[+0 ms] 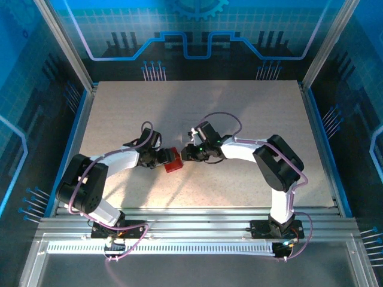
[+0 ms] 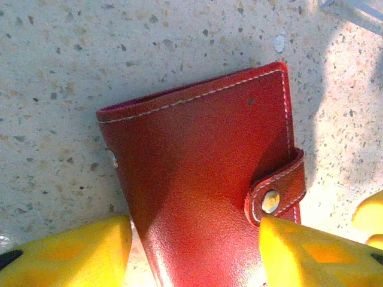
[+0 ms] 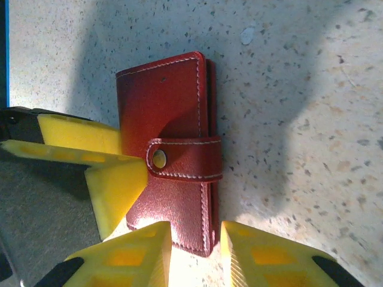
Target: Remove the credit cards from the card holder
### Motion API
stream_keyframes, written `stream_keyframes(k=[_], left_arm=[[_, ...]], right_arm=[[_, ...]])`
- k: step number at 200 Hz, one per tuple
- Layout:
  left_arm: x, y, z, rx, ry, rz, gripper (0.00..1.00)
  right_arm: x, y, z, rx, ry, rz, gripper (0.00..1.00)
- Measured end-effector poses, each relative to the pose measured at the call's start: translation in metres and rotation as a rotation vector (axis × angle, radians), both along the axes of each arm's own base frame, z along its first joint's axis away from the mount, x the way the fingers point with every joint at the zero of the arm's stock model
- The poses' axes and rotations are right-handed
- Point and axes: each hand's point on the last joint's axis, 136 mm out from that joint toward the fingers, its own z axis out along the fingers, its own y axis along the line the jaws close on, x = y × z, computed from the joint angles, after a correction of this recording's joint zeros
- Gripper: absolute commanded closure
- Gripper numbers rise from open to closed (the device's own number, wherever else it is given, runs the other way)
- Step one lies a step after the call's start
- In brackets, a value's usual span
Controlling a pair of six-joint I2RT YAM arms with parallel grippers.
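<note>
No readable text, label, brand or number appears on anything here.

Both arms reach inward, left claw [image 2: 194, 251] and right claw [image 3: 195, 254] apparently part-open, fingertips nearly meeting.

2 arms [image 1: 119, 160] are finished in white shells with black joint housings; purple cables are looped along each; yellow finger pads [image 3: 128, 257] are fitted.

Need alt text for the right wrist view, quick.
A closed dark red card holder lies on the speckled table, strap snapped shut. The right claw straddles its near end; a left claw finger touches its side.
</note>
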Motion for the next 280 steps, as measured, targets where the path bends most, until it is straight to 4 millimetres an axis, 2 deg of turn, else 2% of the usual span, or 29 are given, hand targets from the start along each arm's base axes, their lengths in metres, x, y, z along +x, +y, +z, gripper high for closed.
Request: stream_keyframes(k=[67,96,161,202,280], left_arm=[[0.001,-0.001,-0.002,-0.015,-0.008,0.020,0.41],[0.002,-0.002,-0.001,-0.023,-0.012,0.018,0.41],[0.003,-0.009,0.002,-0.064,-0.022,-0.002,0.43],[-0.002,-0.023,0.006,-0.122,-0.009,-0.039,0.42],[-0.036,-0.074,0.008,-0.164,0.043,-0.157,0.40]], right_arm=[[-0.004,0.010,-0.026,-0.016,0.058,0.009,0.72],[-0.004,0.015,-0.024,0.000,0.061,0.013,0.79],[-0.008,0.017,-0.024,0.031,0.068,-0.001,0.86],[-0.023,0.004,-0.023,0.040,0.088,-0.026,0.86],[-0.065,-0.037,-0.013,0.027,0.118,-0.052,0.85]])
